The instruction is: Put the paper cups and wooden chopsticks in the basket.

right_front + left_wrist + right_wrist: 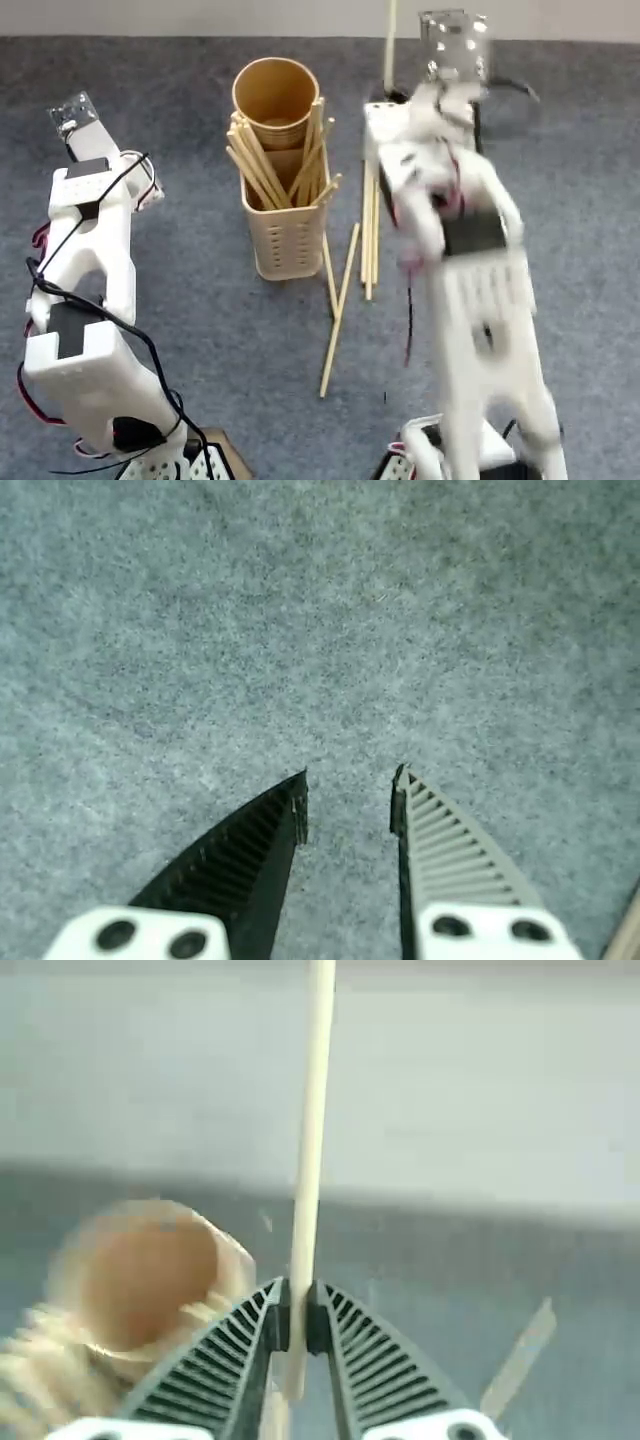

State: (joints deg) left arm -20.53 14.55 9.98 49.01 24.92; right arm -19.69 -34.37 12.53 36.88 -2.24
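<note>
A cream perforated basket [287, 235] stands mid-table, holding a brown paper cup [275, 98] and several wooden chopsticks [256, 168]. More loose chopsticks [344, 293] lie on the carpet to its right. My right gripper [297, 1318] is shut on one wooden chopstick [312, 1140], held upright; in the high view that chopstick [389, 45] rises at the back, right of the cup. The paper cup [140, 1272] appears blurred beside the right gripper. My left gripper [348, 802] hangs open over bare grey carpet, at the table's left [72, 115].
Grey carpet [200, 330] covers the table. The left arm's white body [85, 280] runs along the left side and the right arm [470, 280] along the right. A pale wall strip [150, 18] borders the far edge.
</note>
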